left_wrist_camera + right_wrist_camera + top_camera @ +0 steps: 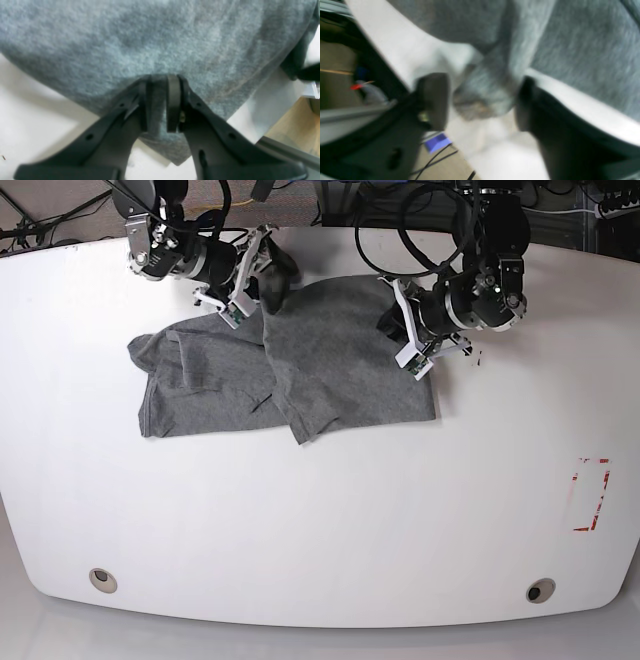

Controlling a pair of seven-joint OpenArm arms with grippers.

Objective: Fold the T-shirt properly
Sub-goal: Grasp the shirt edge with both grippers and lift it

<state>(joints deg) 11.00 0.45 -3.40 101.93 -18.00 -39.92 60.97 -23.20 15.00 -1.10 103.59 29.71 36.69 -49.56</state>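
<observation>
The grey T-shirt (330, 370) lies wrinkled on the white table, partly folded, with one layer lying over its right half. In the base view my left gripper (402, 330) is at the shirt's right edge. The left wrist view shows that gripper (160, 102) shut on a fold of the T-shirt (160, 37), with fabric pinched between the pads. My right gripper (258, 285) is at the shirt's far top edge. In the blurred right wrist view it (480, 100) stands open, with a bunched lump of the T-shirt (482, 100) between the fingers, apart from the left pad (433, 100).
The white table (320, 520) has a red-marked rectangle (590, 495) at its right and two round holes (100, 580) near the front edge. Cables run behind the far edge. The table's edge (382, 50) and the floor with a blue object (437, 143) lie close to the right gripper.
</observation>
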